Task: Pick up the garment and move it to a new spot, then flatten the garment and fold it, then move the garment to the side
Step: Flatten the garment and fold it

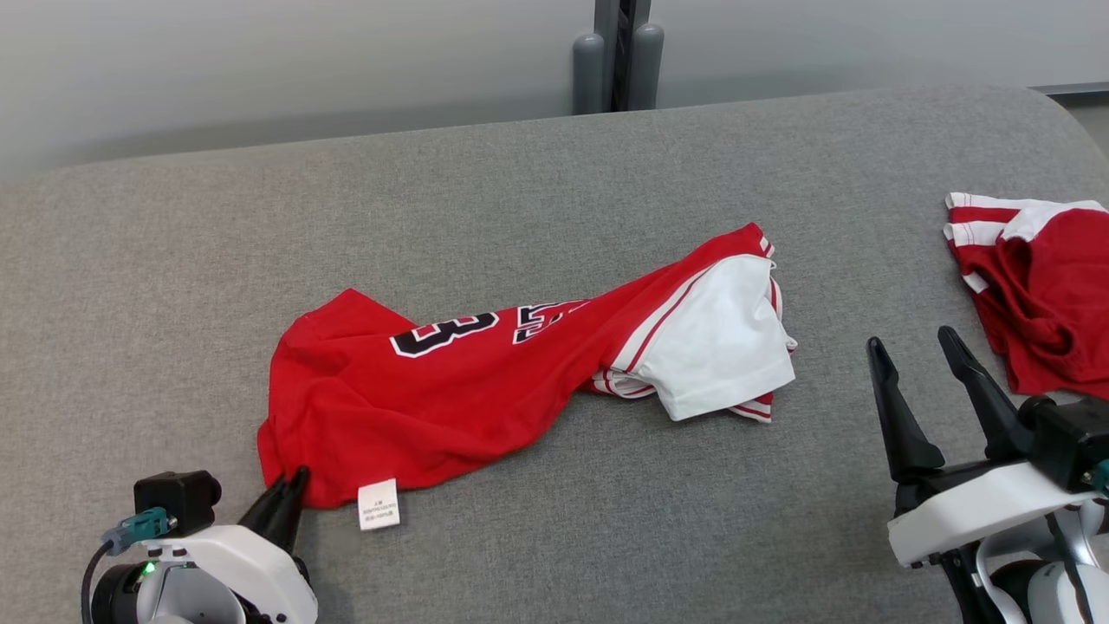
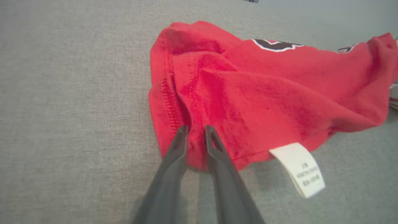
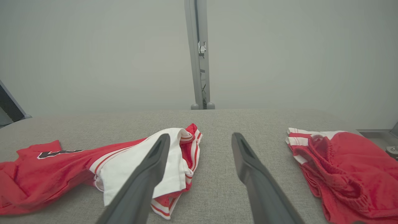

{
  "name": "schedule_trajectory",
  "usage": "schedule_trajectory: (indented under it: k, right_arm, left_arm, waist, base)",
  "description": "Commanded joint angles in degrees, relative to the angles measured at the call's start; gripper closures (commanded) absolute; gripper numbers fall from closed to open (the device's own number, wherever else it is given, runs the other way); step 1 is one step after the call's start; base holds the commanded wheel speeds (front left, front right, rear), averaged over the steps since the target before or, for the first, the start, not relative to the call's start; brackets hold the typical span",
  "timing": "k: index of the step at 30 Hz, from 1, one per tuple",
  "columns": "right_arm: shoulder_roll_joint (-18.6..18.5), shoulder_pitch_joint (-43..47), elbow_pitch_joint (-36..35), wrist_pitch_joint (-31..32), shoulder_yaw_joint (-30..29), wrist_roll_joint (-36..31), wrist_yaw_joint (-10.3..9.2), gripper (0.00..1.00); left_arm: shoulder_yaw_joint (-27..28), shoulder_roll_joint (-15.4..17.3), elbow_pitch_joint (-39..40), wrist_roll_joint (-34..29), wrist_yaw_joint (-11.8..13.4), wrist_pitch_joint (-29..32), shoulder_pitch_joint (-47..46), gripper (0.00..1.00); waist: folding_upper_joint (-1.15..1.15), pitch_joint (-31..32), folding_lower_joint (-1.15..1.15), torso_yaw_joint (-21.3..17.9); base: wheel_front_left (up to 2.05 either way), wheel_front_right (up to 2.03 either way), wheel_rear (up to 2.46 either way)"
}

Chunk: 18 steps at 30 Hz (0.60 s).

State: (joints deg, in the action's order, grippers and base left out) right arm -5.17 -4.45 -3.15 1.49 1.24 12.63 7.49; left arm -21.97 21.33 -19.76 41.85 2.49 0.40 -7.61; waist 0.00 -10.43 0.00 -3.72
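The garment (image 1: pixel 450 407), a red jersey with black numbers and a white sleeve (image 1: pixel 719 347), lies crumpled across the middle of the grey padded surface (image 1: pixel 554 191). My left gripper (image 1: pixel 295 477) is at its near left corner. In the left wrist view the left gripper (image 2: pixel 196 129) is shut, pinching a fold of the garment (image 2: pixel 248 93) at the hem. A white label (image 2: pixel 298 168) hangs from that hem just beside it. My right gripper (image 1: pixel 911 342) stands open to the right of the jersey, above bare surface; in the right wrist view the right gripper (image 3: pixel 200 137) has nothing between its fingers.
Red shorts with white stripes (image 1: pixel 1040 295) lie bunched at the far right edge, close beside my right arm; they also appear as the red shorts (image 3: pixel 342 168) in the right wrist view. A grey post (image 1: pixel 617 56) rises behind the surface against a pale wall.
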Motion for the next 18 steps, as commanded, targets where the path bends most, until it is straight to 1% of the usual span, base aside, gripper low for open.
schedule_trajectory:
  k: [1, 5, 9, 13, 18]
  right_arm:
    - [0.1, -0.8, 0.0, -0.4, -0.1, 0.2, 0.01, 0.0]
    - [0.0, -1.0, 0.1, -0.6, -0.2, 0.6, 0.01, 0.0]
    - [-1.3, -1.0, 0.4, 1.0, 0.4, 0.8, 0.01, 0.0]
    - [-3.4, -1.0, 3.7, 4.2, 4.2, 2.6, 0.01, 0.0]
    - [-4.3, -3.3, 9.9, 3.3, 7.9, 5.3, 0.01, 0.0]
  left_arm:
    - [0.1, 0.4, -0.2, -0.1, -0.3, -0.2, -1.2, 1.0]
    - [0.1, 0.7, 0.0, -0.6, -0.5, -1.2, -1.9, 1.0]
    - [0.3, 1.0, 0.9, -0.8, 0.0, -1.8, -1.8, 1.0]
    - [0.4, 1.2, 2.2, -1.0, 0.4, -1.6, -1.9, 1.0]
    - [0.2, 1.5, 3.5, -1.1, 0.8, -1.4, -2.7, 1.0]
  waist:
    - [0.0, -0.1, 0.0, 0.0]
    - [0.0, -0.3, 0.0, 0.2]
    - [0.0, -0.4, 0.0, 0.5]
    - [0.0, -1.0, 0.0, 1.0]
    - [0.0, -2.2, 0.0, 1.9]
  base:
    - [0.0, 0.0, 0.0]
    - [0.0, 0.0, 0.0]
    - [0.0, 0.0, 0.0]
    - [0.0, 0.0, 0.0]
    - [0.0, 0.0, 0.0]
